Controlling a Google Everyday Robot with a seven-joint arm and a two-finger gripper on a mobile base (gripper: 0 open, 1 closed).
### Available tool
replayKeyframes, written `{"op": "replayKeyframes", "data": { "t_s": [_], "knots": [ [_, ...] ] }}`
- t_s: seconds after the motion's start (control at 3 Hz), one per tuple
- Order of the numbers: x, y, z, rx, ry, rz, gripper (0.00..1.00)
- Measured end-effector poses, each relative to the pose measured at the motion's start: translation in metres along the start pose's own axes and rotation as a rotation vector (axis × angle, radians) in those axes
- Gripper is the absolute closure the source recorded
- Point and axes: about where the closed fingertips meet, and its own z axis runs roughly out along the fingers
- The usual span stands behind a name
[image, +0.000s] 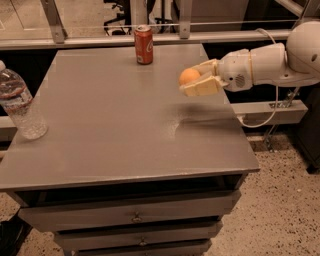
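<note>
My gripper (191, 79) reaches in from the right and hangs above the right side of the grey table top (125, 125). Its two pale fingers (202, 86) are shut on an orange (189, 76), a small round fruit held clear of the surface. A dark shadow lies on the table just below it. A red soda can (144, 45) stands upright near the far edge, to the upper left of the gripper. A clear plastic water bottle (17, 102) stands at the table's left edge, far from the gripper.
The table is a cabinet with drawers (135, 215) below its front edge. A metal railing and glass (165, 30) run behind it. A white cable (272, 107) hangs under the arm at the right. Speckled floor (280, 200) lies to the right.
</note>
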Motion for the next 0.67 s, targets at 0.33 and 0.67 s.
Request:
{"op": "replayKeyframes", "data": {
  "t_s": [0.33, 0.67],
  "knots": [
    [0.0000, 0.0000, 0.0001, 0.000, 0.000, 0.000, 1.00],
    [0.0025, 0.0008, 0.0090, -0.026, -0.027, 0.010, 1.00]
  ]
}}
